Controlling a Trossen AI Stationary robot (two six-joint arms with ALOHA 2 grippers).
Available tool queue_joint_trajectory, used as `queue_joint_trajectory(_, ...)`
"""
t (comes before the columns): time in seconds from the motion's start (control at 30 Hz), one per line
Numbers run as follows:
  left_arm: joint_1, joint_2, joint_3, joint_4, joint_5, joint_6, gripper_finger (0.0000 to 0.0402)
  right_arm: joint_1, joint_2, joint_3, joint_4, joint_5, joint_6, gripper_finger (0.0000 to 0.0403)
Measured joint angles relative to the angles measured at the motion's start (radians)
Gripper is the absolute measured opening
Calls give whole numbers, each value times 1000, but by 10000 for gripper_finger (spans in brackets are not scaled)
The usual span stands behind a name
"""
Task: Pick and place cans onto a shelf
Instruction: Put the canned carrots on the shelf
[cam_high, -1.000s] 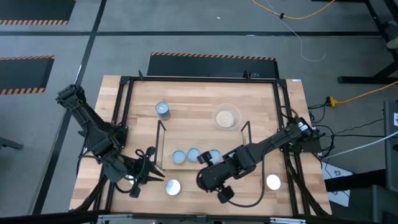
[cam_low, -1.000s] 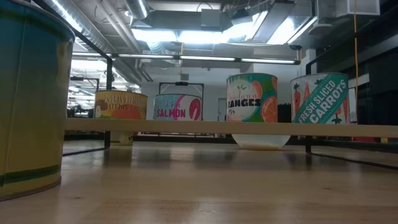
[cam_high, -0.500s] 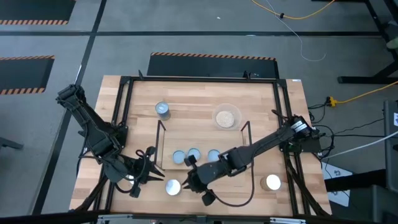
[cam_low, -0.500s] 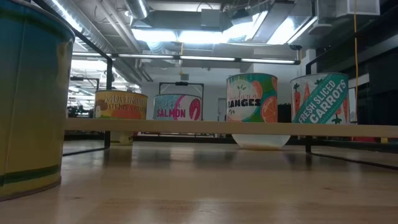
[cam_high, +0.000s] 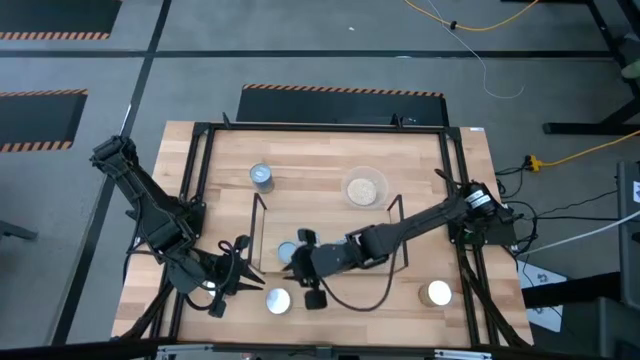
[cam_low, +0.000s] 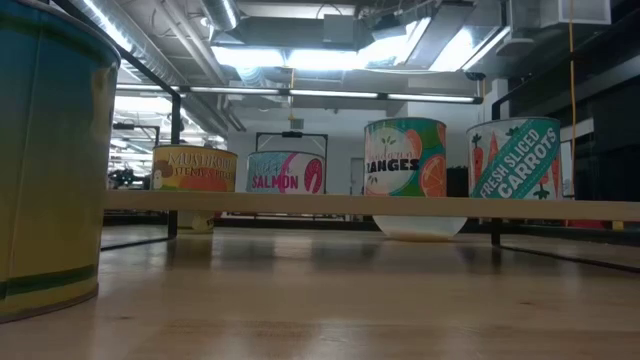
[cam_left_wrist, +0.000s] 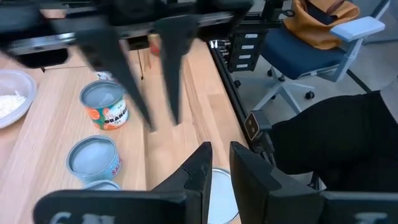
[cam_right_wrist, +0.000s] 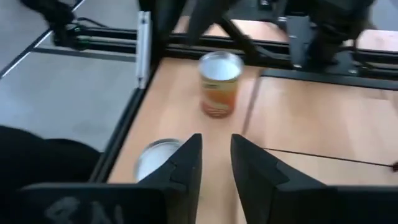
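Note:
My right gripper (cam_high: 295, 268) (cam_right_wrist: 214, 163) hangs open over the left end of the black rod shelf (cam_high: 392, 215), touching nothing. One can (cam_high: 288, 252) of the row in the shelf shows beside it; the arm hides the others. The low view shows several labelled cans (cam_low: 405, 160) upright in a row. A white-topped can (cam_high: 277, 300) (cam_right_wrist: 154, 160) stands just near of the fingers, and an orange-sided can (cam_right_wrist: 219, 84) stands farther on. My left gripper (cam_high: 250, 272) (cam_left_wrist: 216, 171) waits at the near left, slightly open and holding nothing.
A lone can (cam_high: 262, 177) stands at the far left and another (cam_high: 438, 293) at the near right. A clear dish (cam_high: 365, 187) with pale contents sits beyond the shelf. The black frame (cam_high: 200, 160) edges the table. A big can (cam_low: 50, 160) fills the low view's left.
My right gripper has swung toward the table's left edge and a little toward the far edge, tipping as it went. It now hangs over the left end of the shelf row and covers two cans that showed before. No can has moved.

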Motion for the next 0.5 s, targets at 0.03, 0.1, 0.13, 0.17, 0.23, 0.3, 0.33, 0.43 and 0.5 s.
queue_joint_trajectory(0.03, 0, 0, 0, -1, 0, 0, 50, -5, 0, 0, 4, -5, 0, 91)
queue_joint_trajectory(0.1, 0, 0, 0, -1, 0, 0, 50, -11, 0, 0, 14, -48, -3, 91)
queue_joint_trajectory(0.13, 0, 0, 0, 1, 2, 0, 50, -12, 0, 0, 11, -81, -7, 92)
queue_joint_trajectory(0.17, 0, 0, 0, 6, 4, 0, 50, -13, 0, 0, -1, -111, -16, 92)
queue_joint_trajectory(0.23, 1, 14, 0, 42, 14, 4, 50, -13, 0, 0, -23, -166, -39, 92)
queue_joint_trajectory(0.3, 4, 38, 0, 93, 18, 20, 50, -14, -5, 0, -44, -228, -66, 92)
queue_joint_trajectory(0.33, 4, 51, 0, 134, 18, 25, 50, -14, -8, 0, -59, -261, -83, 92)
queue_joint_trajectory(0.43, 4, 88, 0, 237, 30, 27, 50, -14, -30, 0, -144, -307, -115, 92)
queue_joint_trajectory(0.5, 7, 117, 0, 296, 46, 28, 50, -8, -59, 0, -203, -286, -130, 92)
